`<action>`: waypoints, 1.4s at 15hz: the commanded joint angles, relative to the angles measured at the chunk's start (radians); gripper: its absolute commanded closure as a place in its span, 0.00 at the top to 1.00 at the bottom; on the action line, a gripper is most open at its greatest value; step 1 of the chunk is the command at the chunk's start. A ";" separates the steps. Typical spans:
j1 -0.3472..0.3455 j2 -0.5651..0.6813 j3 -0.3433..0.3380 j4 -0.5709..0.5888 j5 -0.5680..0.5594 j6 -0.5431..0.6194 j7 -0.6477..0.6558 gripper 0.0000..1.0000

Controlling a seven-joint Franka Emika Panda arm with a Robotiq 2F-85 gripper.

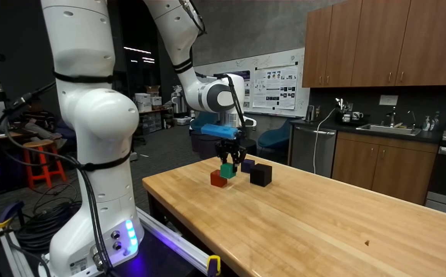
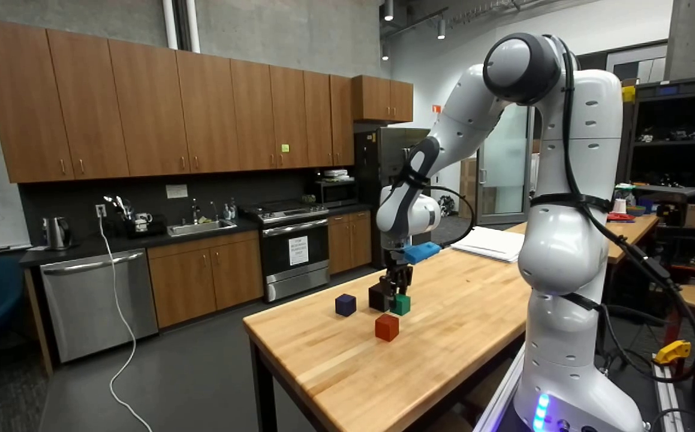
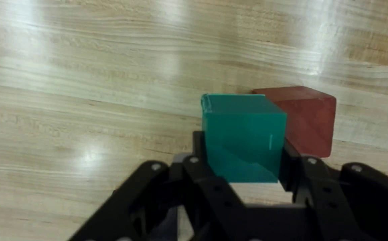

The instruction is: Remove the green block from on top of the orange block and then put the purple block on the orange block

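Observation:
My gripper (image 1: pixel 229 164) is shut on the green block (image 1: pixel 228 171), with a finger on either side of it in the wrist view (image 3: pixel 244 147). The green block also shows in an exterior view (image 2: pixel 402 305) and looks held low above the table, beside the orange block and not on it. The red-orange orange block (image 2: pixel 387 327) sits on the table with nothing on top. It is partly hidden behind the green block in the wrist view (image 3: pixel 314 124). The dark purple block (image 2: pixel 345 305) sits on the table apart from the orange block; it also shows in an exterior view (image 1: pixel 248 166).
A larger black cube (image 1: pixel 261 175) stands on the table near the green block, partly behind the gripper in an exterior view (image 2: pixel 377 297). White papers (image 2: pixel 491 243) lie on the wooden table (image 1: pixel 323 215). A small brown bit (image 1: pixel 367 242) lies on it too.

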 commanded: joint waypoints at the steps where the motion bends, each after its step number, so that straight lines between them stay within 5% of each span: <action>1: -0.029 -0.017 -0.026 0.018 0.048 -0.036 -0.028 0.23; 13: -0.074 0.052 -0.058 0.061 0.040 0.015 0.123 0.23; 21: -0.066 0.125 -0.045 0.098 0.048 0.076 0.098 0.23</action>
